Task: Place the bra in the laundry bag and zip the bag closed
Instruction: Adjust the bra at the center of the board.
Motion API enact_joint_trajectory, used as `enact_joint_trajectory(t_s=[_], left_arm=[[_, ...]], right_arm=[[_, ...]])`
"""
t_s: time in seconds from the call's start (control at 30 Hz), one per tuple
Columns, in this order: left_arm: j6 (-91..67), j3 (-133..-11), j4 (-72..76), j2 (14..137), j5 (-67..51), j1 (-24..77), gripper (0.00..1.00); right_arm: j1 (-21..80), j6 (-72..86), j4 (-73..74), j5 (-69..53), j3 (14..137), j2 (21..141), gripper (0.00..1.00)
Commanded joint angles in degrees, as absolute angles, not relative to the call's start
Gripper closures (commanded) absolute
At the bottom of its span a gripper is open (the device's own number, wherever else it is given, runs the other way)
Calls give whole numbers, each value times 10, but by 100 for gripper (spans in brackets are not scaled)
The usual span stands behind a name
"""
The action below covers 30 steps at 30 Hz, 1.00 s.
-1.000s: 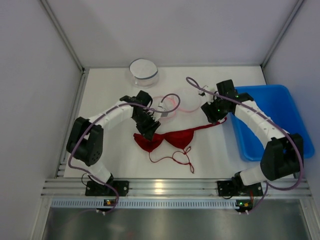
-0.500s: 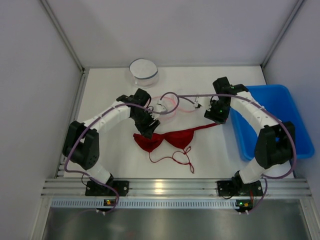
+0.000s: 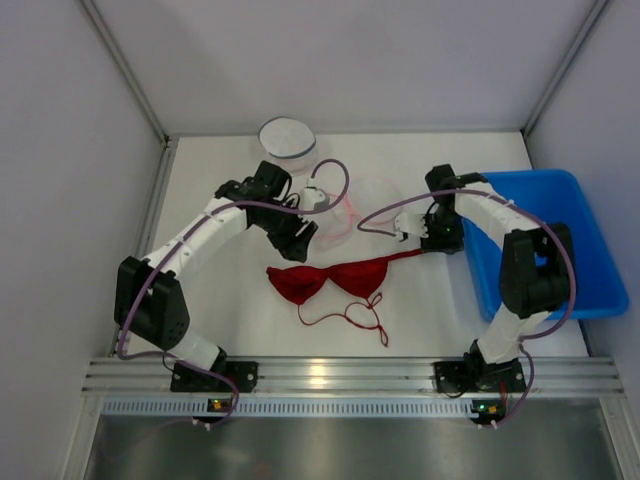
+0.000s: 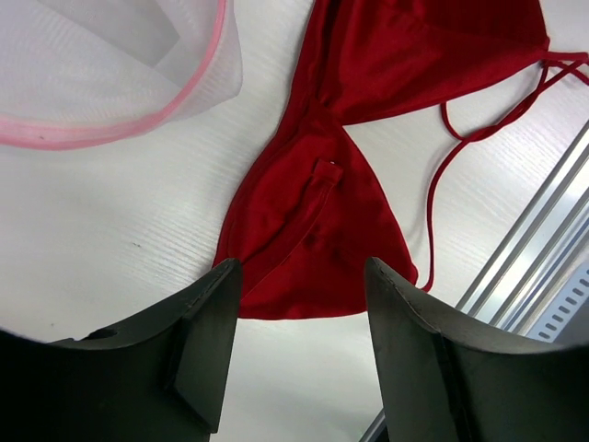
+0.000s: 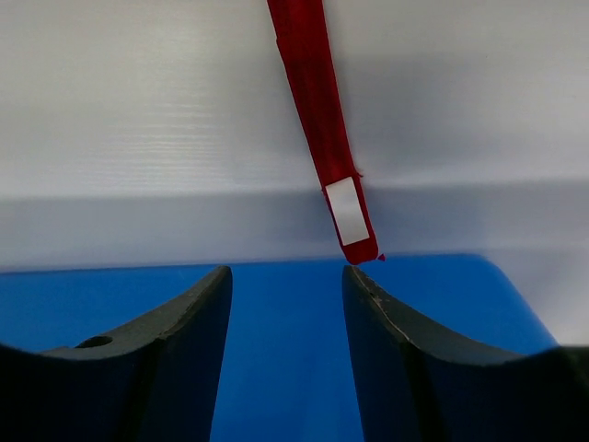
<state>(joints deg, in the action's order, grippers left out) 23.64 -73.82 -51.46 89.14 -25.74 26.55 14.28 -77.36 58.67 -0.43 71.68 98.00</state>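
Note:
The red bra [image 3: 335, 278] lies flat on the white table, its strap reaching right towards the blue bin. The mesh laundry bag [image 3: 352, 205] with a pink rim lies just behind it. My left gripper [image 3: 300, 230] is open and empty, above the table between bag and bra. In the left wrist view the left gripper [image 4: 299, 304] hangs over the near edge of a bra cup [image 4: 317, 216], with the bag's rim [image 4: 110, 120] at top left. My right gripper [image 3: 438, 240] is open and empty at the strap's end; the right wrist view shows the right gripper [image 5: 285, 276] just short of the strap tip [image 5: 345, 207].
A blue bin [image 3: 545, 240] stands at the right, its wall [image 5: 285, 350] directly under my right fingers. A round white mesh container [image 3: 287, 142] sits at the back. The bra's thin strings [image 3: 350, 315] trail towards the front rail [image 3: 320, 375].
My left gripper has drawn back from the bra's left cup towards the bag. My right wrist has swung down to the strap's end by the bin. The bra has not moved.

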Motion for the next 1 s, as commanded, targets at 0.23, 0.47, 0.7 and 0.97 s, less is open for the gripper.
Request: enact_joint_trajectory(t_s=[0.23, 0.47, 0.7, 0.97], left_arm=[[210, -766, -519, 864, -286, 259, 37], [211, -766, -521, 867, -280, 258, 37], [217, -770, -523, 869, -273, 258, 37], [214, -778, -523, 874, -275, 254, 37]], right_arm=[[139, -875, 527, 75, 738, 1047, 47], [145, -888, 492, 105, 732, 1070, 51], [149, -888, 504, 98, 737, 1073, 87], [151, -883, 519, 66, 745, 1039, 100]])
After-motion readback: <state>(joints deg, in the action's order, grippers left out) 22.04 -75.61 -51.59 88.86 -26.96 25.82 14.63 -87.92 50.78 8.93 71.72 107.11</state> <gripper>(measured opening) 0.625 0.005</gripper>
